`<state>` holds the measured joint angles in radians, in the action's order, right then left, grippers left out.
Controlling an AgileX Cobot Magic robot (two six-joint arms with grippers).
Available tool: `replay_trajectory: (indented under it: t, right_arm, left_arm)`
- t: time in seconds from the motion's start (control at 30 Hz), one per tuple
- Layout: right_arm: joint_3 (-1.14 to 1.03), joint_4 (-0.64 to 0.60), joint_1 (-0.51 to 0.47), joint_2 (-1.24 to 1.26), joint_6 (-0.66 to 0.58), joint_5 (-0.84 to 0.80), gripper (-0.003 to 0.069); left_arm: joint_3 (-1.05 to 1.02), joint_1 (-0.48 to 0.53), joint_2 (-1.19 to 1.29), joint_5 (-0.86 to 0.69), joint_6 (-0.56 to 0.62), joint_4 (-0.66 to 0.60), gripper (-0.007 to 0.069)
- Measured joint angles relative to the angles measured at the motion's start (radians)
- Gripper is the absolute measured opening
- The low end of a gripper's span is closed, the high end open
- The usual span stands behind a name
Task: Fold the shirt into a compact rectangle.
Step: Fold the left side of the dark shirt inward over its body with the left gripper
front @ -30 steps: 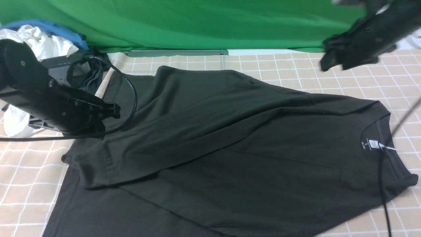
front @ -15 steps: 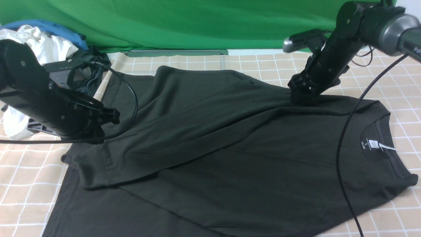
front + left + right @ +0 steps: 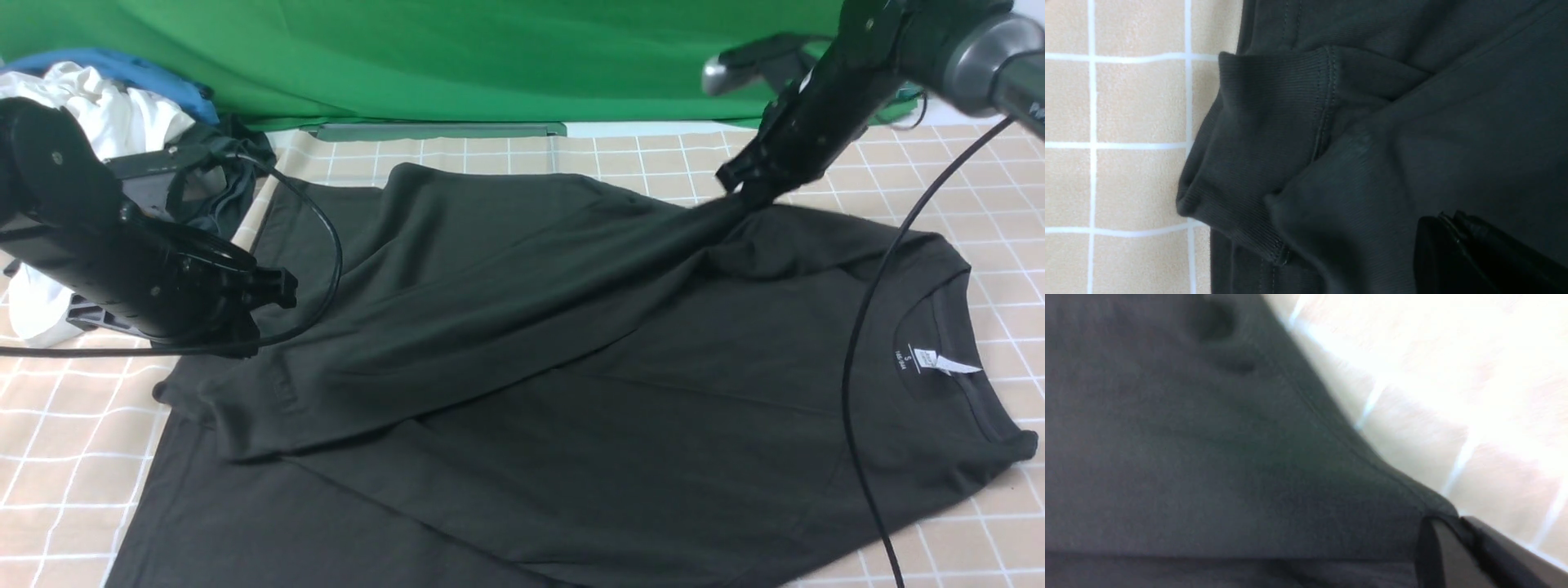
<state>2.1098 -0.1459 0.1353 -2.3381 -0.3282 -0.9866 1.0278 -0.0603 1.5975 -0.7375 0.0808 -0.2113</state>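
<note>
The black shirt [image 3: 571,392] lies spread across the checked cloth [image 3: 653,155], with bare cloth open beyond its collar and far edge. The right gripper [image 3: 741,192] is clamped on a raised pinch of the far shoulder. The left gripper [image 3: 280,287], jaws together, hovers over the folded sleeve near its cuff [image 3: 1274,122].

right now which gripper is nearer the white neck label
Right. The right gripper pinches the shirt at the shoulder near the label; the left gripper hangs over the shirt's opposite end.
</note>
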Motion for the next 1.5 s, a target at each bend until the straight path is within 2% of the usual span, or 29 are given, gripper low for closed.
replay_trajectory:
  t: [0.23, 0.37, 0.5, 0.63, 0.67, 0.77, 0.83, 0.87, 0.93, 0.97, 1.0, 1.07, 1.17, 1.27, 1.33, 1.4, 1.5]
  right_arm:
    - [0.008, 0.003, -0.038, -0.012, 0.004, 0.027, 0.0057]
    - [0.008, 0.003, -0.040, -0.032, 0.001, 0.081, 0.0099]
    - [0.018, 0.019, -0.040, -0.035, -0.001, 0.114, 0.0341]
    - [0.071, 0.021, -0.040, -0.037, 0.035, 0.032, 0.0435]
    - [0.093, 0.021, -0.040, -0.037, 0.057, -0.001, 0.0436]
    - [0.179, 0.021, -0.039, -0.037, 0.091, -0.137, 0.0391]
    - [0.233, 0.011, -0.032, -0.027, 0.111, -0.197, 0.0274]
    - [0.236, 0.008, -0.031, -0.023, 0.114, -0.202, 0.0253]
    - [0.241, -0.008, -0.024, -0.003, 0.120, -0.216, 0.0158]
    - [0.245, -0.015, -0.015, 0.017, 0.122, -0.222, 0.0092]
    - [0.246, -0.021, -0.007, 0.034, 0.122, -0.223, 0.0055]
    - [0.246, -0.027, 0.002, 0.050, 0.123, -0.225, 0.0039]
    - [0.246, -0.036, 0.018, 0.091, 0.121, -0.228, 0.0036]
    - [0.240, -0.040, 0.021, 0.112, 0.118, -0.229, 0.0036]
    - [0.228, -0.040, 0.021, 0.125, 0.117, -0.231, 0.0036]
    - [0.218, -0.039, 0.021, 0.133, 0.115, -0.231, 0.0038]
    - [0.212, -0.039, 0.022, 0.137, 0.114, -0.235, 0.0040]
  left_arm:
    - [0.000, 0.000, 0.000, -0.016, 0.000, 0.000, 0.0019]
    - [0.000, 0.000, 0.000, -0.020, 0.000, 0.000, 0.0019]
    - [0.000, 0.000, 0.000, -0.023, 0.000, 0.000, 0.0019]
    - [0.000, 0.000, 0.000, -0.026, -0.021, 0.000, 0.0019]
    - [0.000, 0.000, 0.000, -0.025, -0.026, 0.000, 0.0019]
    - [0.000, 0.000, 0.000, -0.023, -0.044, 0.006, 0.0020]
    - [0.000, 0.000, 0.000, -0.030, -0.049, 0.011, 0.0026]
    - [0.000, 0.000, 0.000, -0.034, -0.049, 0.011, 0.0036]
    - [0.000, 0.000, 0.002, -0.042, -0.049, 0.013, 0.0064]
    - [0.000, 0.000, 0.014, -0.043, -0.049, 0.018, 0.0132]
    - [0.000, 0.000, 0.026, -0.043, -0.049, 0.021, 0.0176]
    - [0.000, 0.000, 0.049, -0.042, -0.049, 0.020, 0.0226]
    - [0.000, 0.000, 0.110, -0.027, -0.052, 0.004, 0.0415]
    - [0.000, 0.000, 0.157, -0.014, -0.052, -0.033, 0.0524]
    - [0.000, 0.000, 0.187, -0.002, -0.053, -0.041, 0.0542]
    - [0.001, 0.000, 0.203, 0.002, -0.054, -0.042, 0.0519]
    - [0.001, 0.000, 0.208, 0.012, -0.051, -0.035, 0.0349]
